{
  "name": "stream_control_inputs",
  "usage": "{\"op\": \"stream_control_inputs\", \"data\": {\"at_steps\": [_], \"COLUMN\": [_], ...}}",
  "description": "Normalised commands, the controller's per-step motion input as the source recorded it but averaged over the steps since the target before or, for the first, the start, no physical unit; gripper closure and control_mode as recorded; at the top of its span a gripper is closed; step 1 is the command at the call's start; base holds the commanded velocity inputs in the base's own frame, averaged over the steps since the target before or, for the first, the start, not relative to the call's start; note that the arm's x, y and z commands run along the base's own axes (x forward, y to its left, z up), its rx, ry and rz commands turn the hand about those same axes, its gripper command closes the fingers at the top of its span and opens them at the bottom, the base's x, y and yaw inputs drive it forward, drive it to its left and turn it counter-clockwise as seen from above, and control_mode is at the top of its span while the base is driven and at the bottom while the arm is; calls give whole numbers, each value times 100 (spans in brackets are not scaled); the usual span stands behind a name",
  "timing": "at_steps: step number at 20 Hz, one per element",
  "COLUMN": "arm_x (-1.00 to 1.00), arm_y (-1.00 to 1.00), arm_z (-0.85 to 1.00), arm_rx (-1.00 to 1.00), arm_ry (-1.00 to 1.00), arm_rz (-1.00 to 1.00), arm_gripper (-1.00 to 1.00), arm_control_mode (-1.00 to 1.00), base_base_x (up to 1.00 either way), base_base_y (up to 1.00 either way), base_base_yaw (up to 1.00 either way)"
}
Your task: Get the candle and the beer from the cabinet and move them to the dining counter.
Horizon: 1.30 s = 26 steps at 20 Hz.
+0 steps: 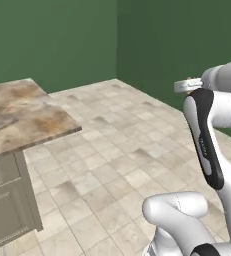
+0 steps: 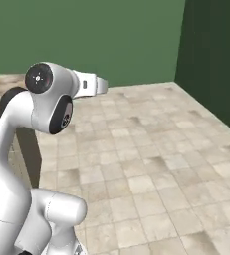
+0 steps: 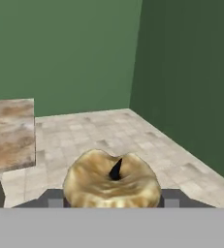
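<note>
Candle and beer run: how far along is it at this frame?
Done: the candle is out of the cabinet, judging by where it sits. In hand: the hand is shut on the candle, carried above the tiled floor, with the dining counter ahead to the left. Left: set the candle on that counter, then fetch and deliver the beer.

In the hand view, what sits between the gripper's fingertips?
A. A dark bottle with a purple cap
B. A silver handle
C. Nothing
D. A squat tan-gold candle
D: the candle, tan-gold with a dark wick, sits clamped in the gripper above the tiled floor.
</note>
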Motion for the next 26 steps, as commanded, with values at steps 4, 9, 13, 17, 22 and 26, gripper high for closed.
{"op": "stream_control_inputs", "data": {"at_steps": [4,9,13,17,22,26], "arm_x": [0,0,0,0,0,0], "arm_y": [0,0,0,0,0,0], "arm_z": [0,0,0,0,0,0], "arm_rx": [0,0,0,0,0,0], "arm_ry": [0,0,0,0,0,0], "arm_rz": [0,0,0,0,0,0], "arm_gripper": [100,100,100,100,100,100], "arm_control_mode": [100,100,100,100,100,100], "base_base_x": [0,8,42,92,100,100], "base_base_y": [-17,-33,-37,-39,-57,-84], "base_base_yaw": [75,47,15,4,5,13]}}
